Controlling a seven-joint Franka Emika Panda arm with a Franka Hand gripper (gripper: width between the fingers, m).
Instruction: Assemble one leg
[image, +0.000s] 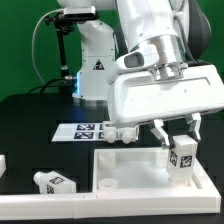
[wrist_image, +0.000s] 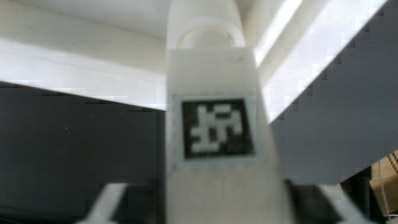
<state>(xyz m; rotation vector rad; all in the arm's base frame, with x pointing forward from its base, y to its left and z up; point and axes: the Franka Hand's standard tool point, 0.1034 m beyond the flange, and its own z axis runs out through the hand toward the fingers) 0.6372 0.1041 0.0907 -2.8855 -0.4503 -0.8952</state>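
Seating the leg (image: 182, 158) in a corner socket looks like the step in hand: the claw (image: 179, 140) pinches the tagged block between its fingers, holding it upright over the panel (image: 130, 172), at the exterior view's right. Whether the block touches the panel I cannot tell. Next, I judge, it must be let go to stand in the socket. Another leg (image: 54, 181) lies loose on the bench (image: 30, 120), well apart

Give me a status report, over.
Hand shut on the leg. Leg upright over the panel. Nothing seen in the way.
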